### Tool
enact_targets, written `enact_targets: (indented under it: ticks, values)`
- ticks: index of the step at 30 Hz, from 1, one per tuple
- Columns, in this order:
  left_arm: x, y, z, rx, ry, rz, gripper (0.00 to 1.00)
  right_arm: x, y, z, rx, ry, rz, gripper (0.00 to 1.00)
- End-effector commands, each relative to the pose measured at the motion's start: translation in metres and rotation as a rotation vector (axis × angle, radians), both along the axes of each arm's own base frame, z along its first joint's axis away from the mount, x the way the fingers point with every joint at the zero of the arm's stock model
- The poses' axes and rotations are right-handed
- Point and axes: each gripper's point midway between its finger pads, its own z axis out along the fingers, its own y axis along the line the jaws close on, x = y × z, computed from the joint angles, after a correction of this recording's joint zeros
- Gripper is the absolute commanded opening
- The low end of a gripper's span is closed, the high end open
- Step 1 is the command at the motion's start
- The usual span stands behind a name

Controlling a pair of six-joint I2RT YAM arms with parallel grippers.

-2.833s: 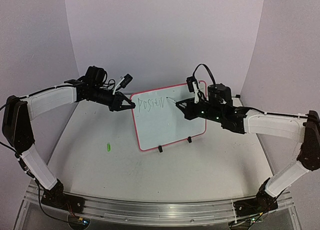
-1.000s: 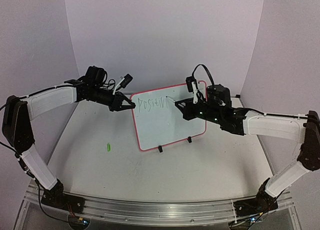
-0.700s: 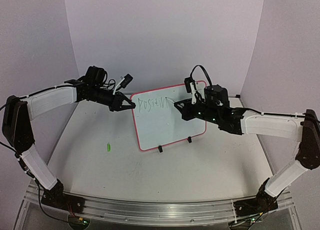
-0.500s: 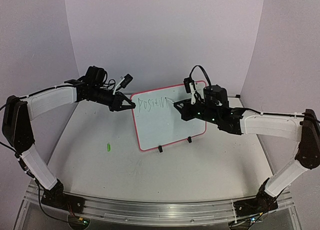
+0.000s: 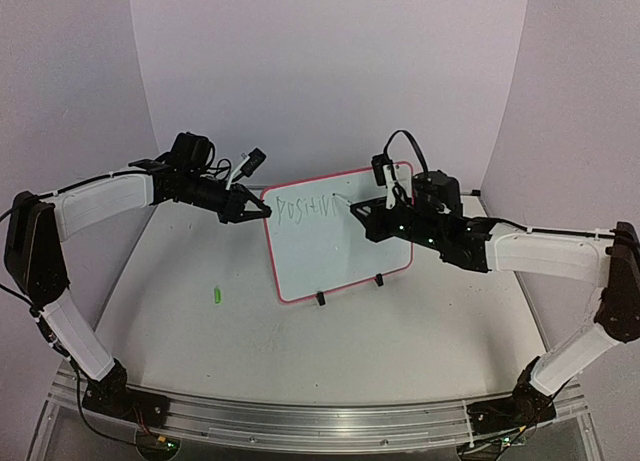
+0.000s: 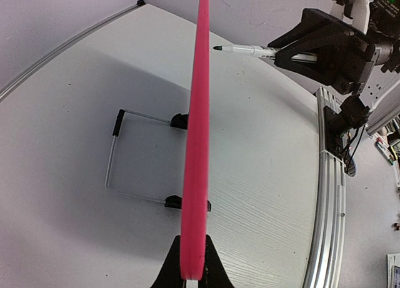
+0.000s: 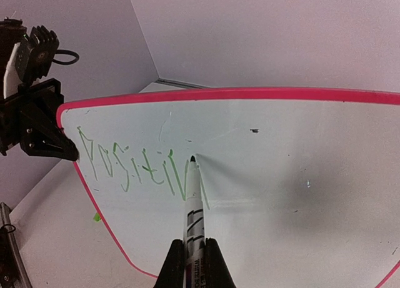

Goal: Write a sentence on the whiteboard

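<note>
One word is only partly written. The whiteboard [image 5: 332,259] stands upright, its left edge pinched by the left gripper [image 5: 264,211]. The right gripper [image 7: 194,253] clamps a marker [image 7: 194,208], tip beside the sentence [image 7: 134,165], which reads roughly "POSITIV". Judging by that, most lettering remains.
</note>
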Motion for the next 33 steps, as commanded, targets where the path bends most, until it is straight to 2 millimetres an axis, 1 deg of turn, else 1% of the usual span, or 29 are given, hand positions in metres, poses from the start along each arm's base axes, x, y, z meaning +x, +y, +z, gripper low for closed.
enact_targets:
  ticks: [1, 5, 12, 22, 29, 33]
  values:
    - [-0.006, -0.005, -0.012, 0.056, 0.009, -0.015, 0.00, -0.010, -0.011, 0.034, 0.080, -0.064, -0.014, 0.00]
    - [-0.007, -0.006, -0.012, 0.056, 0.010, -0.016, 0.00, -0.007, -0.013, 0.020, 0.058, -0.040, -0.031, 0.00]
    - [-0.007, -0.006, -0.012, 0.060, 0.005, -0.015, 0.00, 0.001, -0.007, 0.006, 0.030, -0.022, -0.038, 0.00]
    - [-0.007, -0.005, -0.011, 0.062, 0.003, -0.014, 0.00, 0.007, -0.001, 0.002, 0.016, -0.023, -0.040, 0.00]
    - [-0.007, -0.005, -0.012, 0.062, 0.004, -0.015, 0.00, 0.012, -0.004, -0.001, 0.002, -0.018, -0.070, 0.00]
    - [-0.007, -0.005, -0.012, 0.063, 0.002, -0.014, 0.00, 0.015, -0.013, -0.001, -0.006, -0.017, -0.120, 0.00]
